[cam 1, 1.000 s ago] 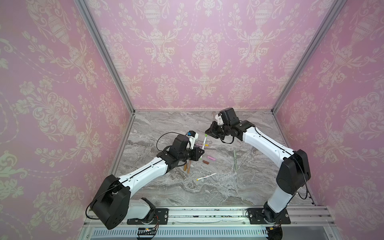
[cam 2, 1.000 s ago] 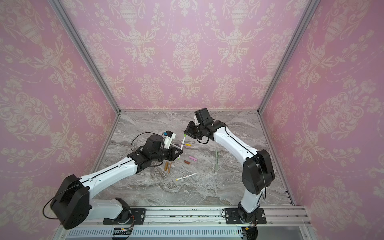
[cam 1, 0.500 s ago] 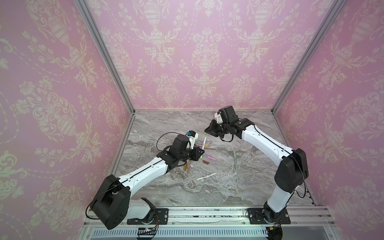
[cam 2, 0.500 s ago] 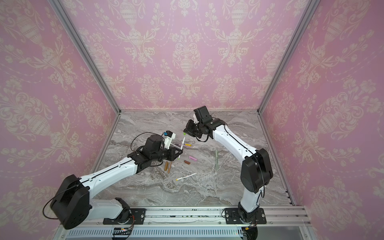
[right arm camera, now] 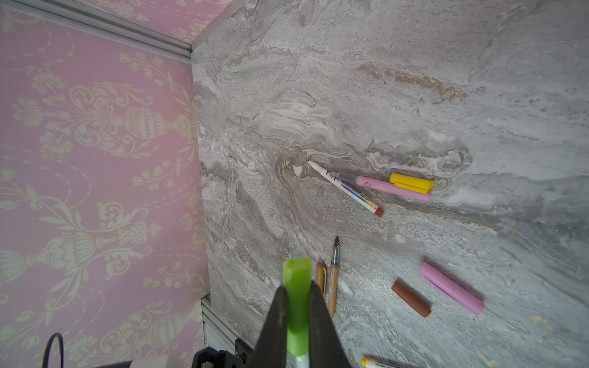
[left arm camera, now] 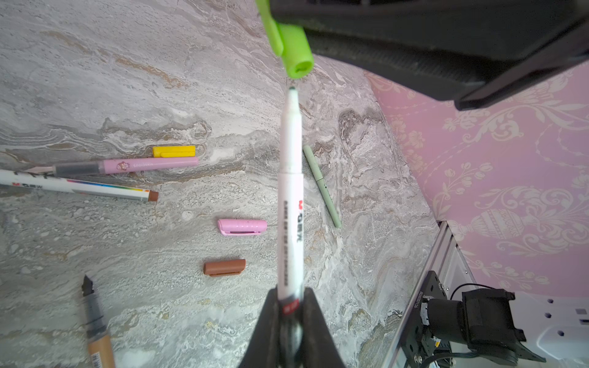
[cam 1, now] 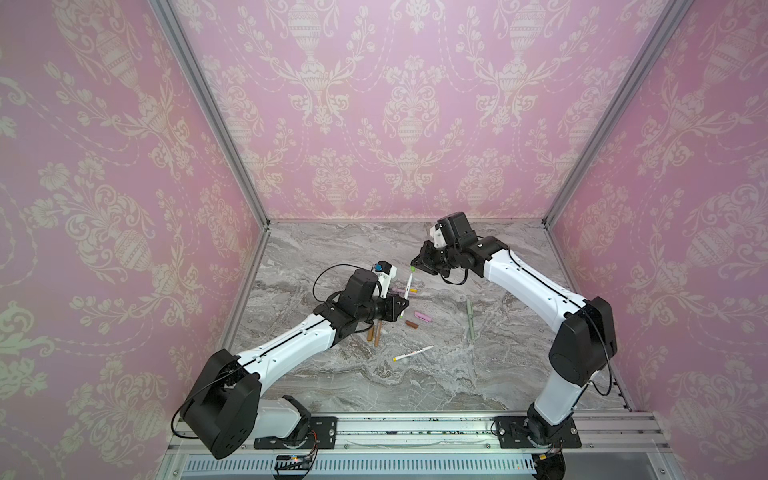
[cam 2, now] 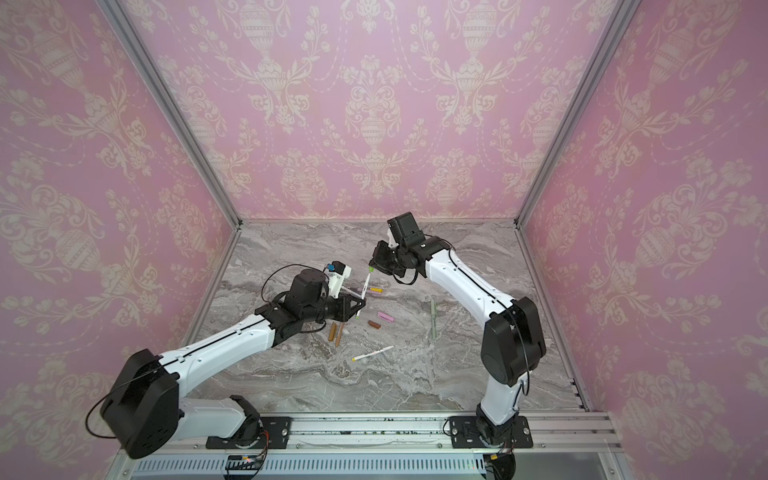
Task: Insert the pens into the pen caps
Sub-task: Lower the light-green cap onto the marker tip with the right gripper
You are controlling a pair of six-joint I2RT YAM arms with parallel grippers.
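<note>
gripping the white pen (cam 1: 407, 286) near its back end, the left pincer (cam 1: 400, 306) sat clenched near the centre in both top views, the pen angled up and to the right with its dark tip bare. just up and right of that tip, with a sliver of gap showing in the left wrist view, the bright green cap (left arm camera: 294, 51) faced it with an open mouth, clamped in the right pincer (cam 1: 417, 264). nothing was seated yet. the tip looked a shade off the cap's mouth, so a push from here could have struck the rim, and the pen, held far from its tip, might have pivoted or slid in the grasp. either slip could have dropped the piece to the table (cam 1: 415, 386) beneath.
</note>
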